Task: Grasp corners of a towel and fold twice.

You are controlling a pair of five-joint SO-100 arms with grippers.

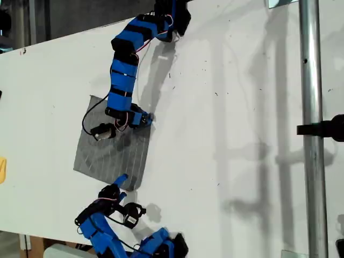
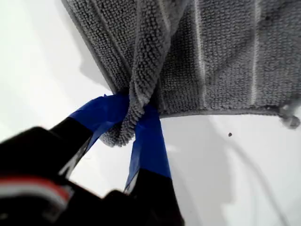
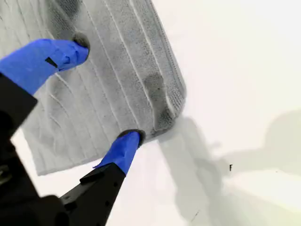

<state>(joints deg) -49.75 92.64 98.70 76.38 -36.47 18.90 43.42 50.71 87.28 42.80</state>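
The grey striped towel lies on the white table, towards the exterior view's left. My first gripper comes in from the far edge and is at the towel's far corner on the exterior view's right. The first wrist view shows it shut on that corner, with the cloth bunched and pulled up between the blue fingers. My second gripper is at the towel's near edge. It is open, with one fingertip above the cloth and the other at the hem beside a rounded corner.
A small yellow object lies at the table's edge on the exterior view's left. A metal pole with a black clamp runs down the exterior view's right. The bare white tabletop lies between the towel and the pole.
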